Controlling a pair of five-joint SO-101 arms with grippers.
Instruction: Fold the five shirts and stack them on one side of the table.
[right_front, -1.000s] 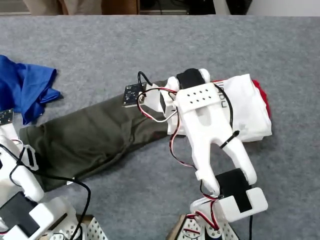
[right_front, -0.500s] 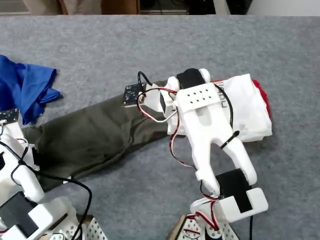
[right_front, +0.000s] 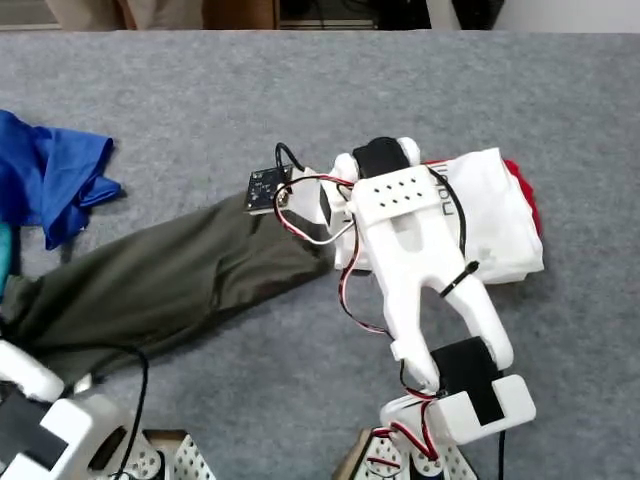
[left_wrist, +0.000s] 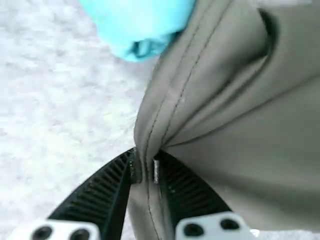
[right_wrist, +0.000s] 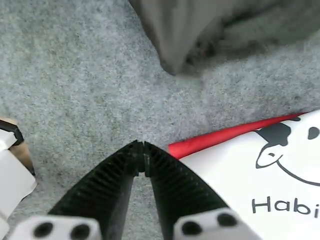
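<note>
An olive shirt (right_front: 160, 285) lies stretched in a long band from the lower left toward the table's middle. My left gripper (left_wrist: 145, 169) is shut on a folded seam of the olive shirt (left_wrist: 240, 115), close to a light blue shirt (left_wrist: 140, 25). At centre right, a folded white shirt (right_front: 495, 215) rests on a red shirt (right_front: 528, 195). My right arm (right_front: 420, 260) reaches over that stack. My right gripper (right_wrist: 144, 159) is shut on nothing, just above the grey table beside the red shirt (right_wrist: 210, 141) and the printed white shirt (right_wrist: 270, 175).
A crumpled dark blue shirt (right_front: 50, 175) lies at the far left edge, with a sliver of the light blue shirt (right_front: 3, 255) below it. The left arm's base (right_front: 50, 440) sits in the bottom left corner. The table is a grey carpet-like surface (right_front: 300, 90).
The left arm has drawn back toward the lower left corner, pulling the olive shirt with it; the shirt is now longer and narrower. The right arm has not moved.
</note>
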